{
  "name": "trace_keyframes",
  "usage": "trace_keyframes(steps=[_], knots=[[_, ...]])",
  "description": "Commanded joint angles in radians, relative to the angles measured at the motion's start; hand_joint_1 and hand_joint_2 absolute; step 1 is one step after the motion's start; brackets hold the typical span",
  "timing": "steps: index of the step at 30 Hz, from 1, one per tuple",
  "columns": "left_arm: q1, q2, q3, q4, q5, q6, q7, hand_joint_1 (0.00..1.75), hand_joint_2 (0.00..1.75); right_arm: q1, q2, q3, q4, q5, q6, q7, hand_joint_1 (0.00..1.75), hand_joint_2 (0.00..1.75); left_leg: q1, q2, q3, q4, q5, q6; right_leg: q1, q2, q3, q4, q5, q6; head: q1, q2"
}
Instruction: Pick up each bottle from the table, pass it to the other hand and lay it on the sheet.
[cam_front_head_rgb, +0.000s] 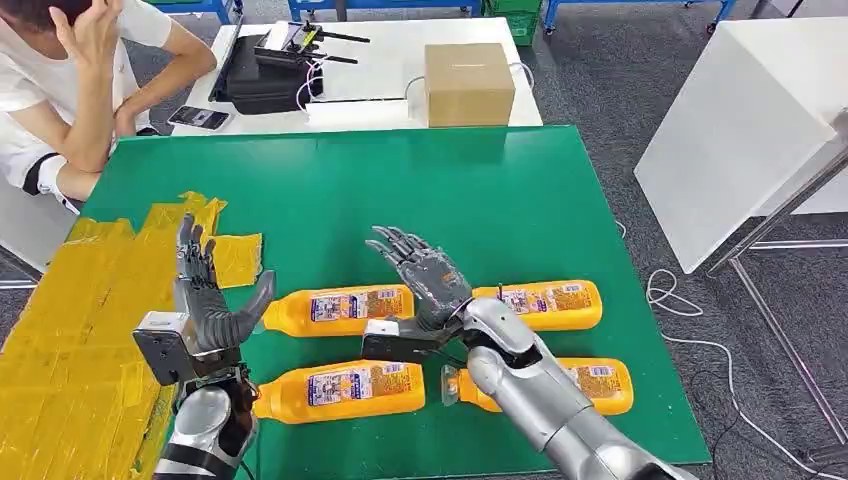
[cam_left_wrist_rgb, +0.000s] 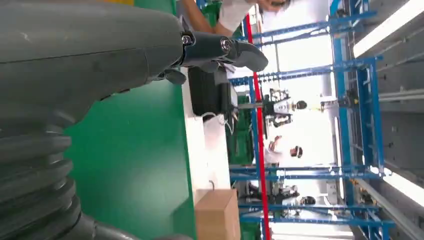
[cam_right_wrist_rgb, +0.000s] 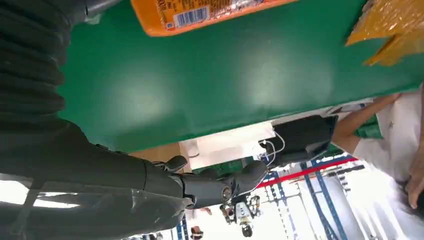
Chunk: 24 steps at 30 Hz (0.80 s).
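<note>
Workshop w/ blue racks behind; green table top (cam_front_head_rgb: 520, 190) up front, grey floor around it. Far left: a seated person (cam_front_head_rgb: 60, 90) at the table corner, then the yellow sheet (cam_front_head_rgb: 70, 330) spread over the table's left side, crinkled, w/ no bottle on it. So task looks to be at the start: nothing delivered, all 4 orange bottles still on the green. Left hand (cam_front_head_rgb: 205, 300) is raised beside the sheet's edge, palm up-ish, fingers spread wide, thumb out, holding nothing. Just right of it lie the near-left bottle (cam_front_head_rgb: 340, 390) and the far-left bottle (cam_front_head_rgb: 340, 308), both on their sides, caps toward the left hand but apart from its fingers. Center: right hand (cam_front_head_rgb: 425, 275) hovers above the gap btwn the far pair, fingers fanned open, empty; whether it touches anything can't be told from the head view. Right wrist view shows a bottle end well clear of the dark fingers (cam_right_wrist_rgb: 220, 187). Further right: far-right bottle (cam_front_head_rgb: 545, 303), partly behind the right wrist, and near-right bottle (cam_front_head_rgb: 600, 382), partly hidden by the forearm. Back of table: cardboard box (cam_front_head_rgb: 468, 82) and a black case (cam_front_head_rgb: 262, 75). Left to do, I'd judge: every pick, handover and lay-down.
</note>
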Motion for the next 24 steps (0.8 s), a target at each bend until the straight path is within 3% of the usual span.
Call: trace_keyframes(steps=[1, 5, 12, 20, 24], knots=[[-0.038, -0.004, 0.087, 0.067, 0.007, 0.01, 0.0, 0.0, 1.75, -0.082, 0.031, 0.064, 0.155, 0.007, -0.013, 0.01, 0.0, 1.75, 0.001, 0.001, 0.002, 0.0, 0.0, -0.001, 0.001, 0.001, 0.002, -0.001, 0.0, 0.001, 0.0, 0.0], [-0.042, -0.022, 0.138, 0.076, 0.042, 0.023, -0.008, 0.0, 1.75, -0.096, 0.07, 0.074, 0.228, 0.037, -0.084, 0.028, 0.0, 1.75, 0.002, 0.002, 0.002, -0.001, -0.001, -0.001, 0.001, 0.002, 0.002, -0.002, 0.001, 0.0, 0.0, 0.0], [-0.053, -0.033, 0.139, 0.091, 0.045, 0.024, -0.017, 0.0, 1.75, -0.143, 0.097, 0.059, 0.345, 0.053, -0.127, 0.052, 0.0, 1.75, 0.002, -0.001, 0.001, 0.0, 0.0, -0.001, 0.001, -0.001, 0.002, -0.001, 0.0, 0.0, 0.0, 0.0], [-0.052, -0.033, 0.14, 0.089, 0.046, 0.026, -0.018, 0.0, 1.75, -0.144, 0.099, 0.059, 0.351, 0.057, -0.129, 0.053, 0.0, 1.75, 0.001, -0.001, 0.001, 0.0, 0.0, -0.001, 0.0, -0.001, 0.001, -0.001, 0.0, 0.0, 0.0, 0.0], [-0.066, -0.033, 0.136, 0.084, 0.052, 0.026, -0.025, 0.0, 1.75, -0.194, 0.119, 0.043, 0.466, 0.102, -0.168, 0.11, 0.0, 1.75, 0.001, -0.001, 0.001, 0.0, 0.0, -0.001, 0.001, -0.001, 0.001, -0.001, 0.0, 0.0, 0.0, 0.0]])
